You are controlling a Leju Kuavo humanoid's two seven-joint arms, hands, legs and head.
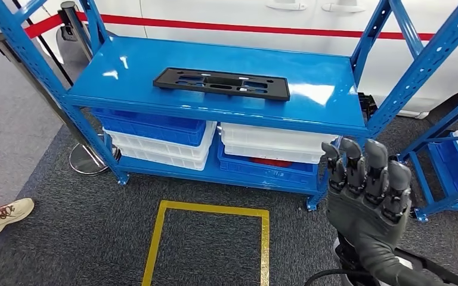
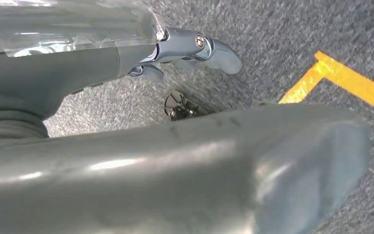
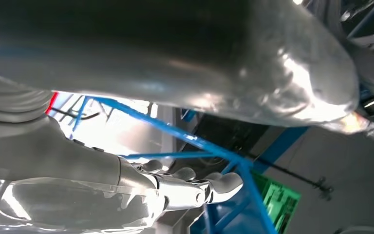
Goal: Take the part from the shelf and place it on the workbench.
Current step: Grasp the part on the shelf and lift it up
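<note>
Part [image 1: 221, 83]: flat black plate with slots cut through it, lying lengthwise on the top board of the shelf [image 1: 131, 71], about mid-board and a little nearer the front edge than the back. Nothing touches it.

Shelf: blue metal rack with perforated uprights, standing on grey carpet [image 1: 65, 232]. Lower board holds stacked bins: a blue bin [image 1: 149, 124] over white ones toward the left end, a white bin [image 1: 271, 142] over a blue one toward the right end.

Right robot hand [image 1: 367, 185]: dark grey, raised in front of the shelf's right front upright, below the level of the top board and well apart from the part. Fingers upright and side by side, slightly curled, holding nothing. In the right wrist view the fingers [image 3: 224, 183] lie extended against blue shelf struts.

Left robot hand [image 2: 185, 48]: seen in the left wrist view over the carpet, fingers loosely extended, nothing in them.

Floor marking: yellow tape rectangle [image 1: 164, 238] on the carpet before the shelf.

Second blue rack [image 1: 447, 173]: at the right edge, with a white bin.

Person: a tan shoe [image 1: 3, 217] at the left edge.

Stanchion [image 1: 86, 158]: chrome base by the shelf's left front leg.
</note>
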